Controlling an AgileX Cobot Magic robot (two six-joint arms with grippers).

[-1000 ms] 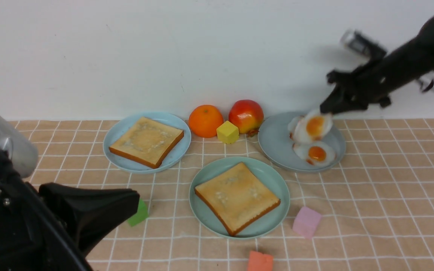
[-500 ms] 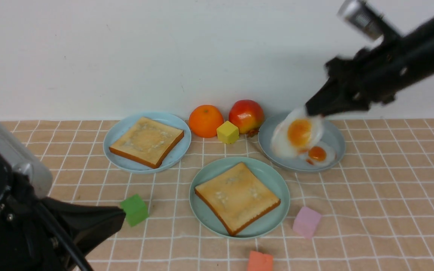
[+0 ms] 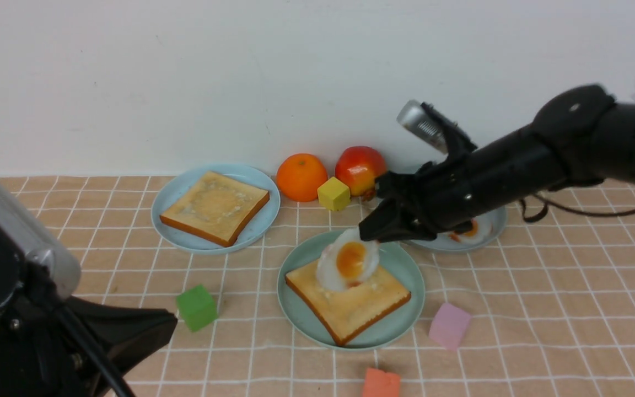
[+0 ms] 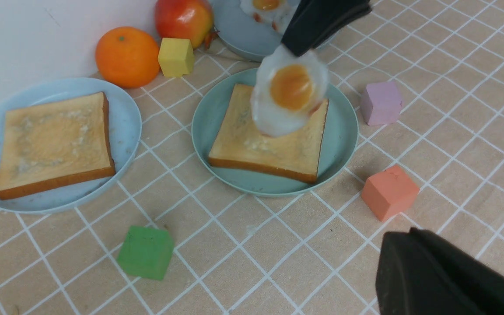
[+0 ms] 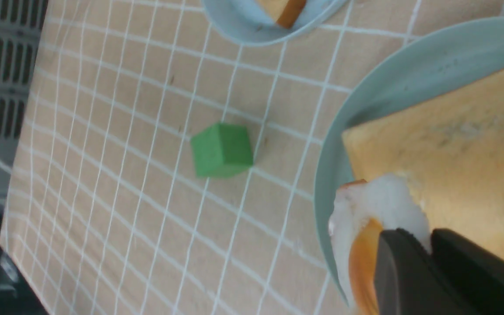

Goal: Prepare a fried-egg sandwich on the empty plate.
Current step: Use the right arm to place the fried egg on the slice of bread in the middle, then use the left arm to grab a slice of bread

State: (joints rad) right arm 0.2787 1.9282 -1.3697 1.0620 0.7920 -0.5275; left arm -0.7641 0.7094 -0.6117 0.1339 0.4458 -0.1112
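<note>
**Matt plate, shiny egg**

The mint-green plate looks like smooth, matt plastic. The toast on it has a dry, porous, speckled face. The fried egg over the plate has a wet-looking sheen on both white and yolk. The checked table covering under the plate is matt and faintly streaked. Behind the plate, the apple is glossy and the orange duller. The pink block beside the plate is matt.

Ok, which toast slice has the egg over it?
The toast slice on the mint-green plate, beneath the fried egg; the other slice lies bare on the sky-blue plate.
</note>
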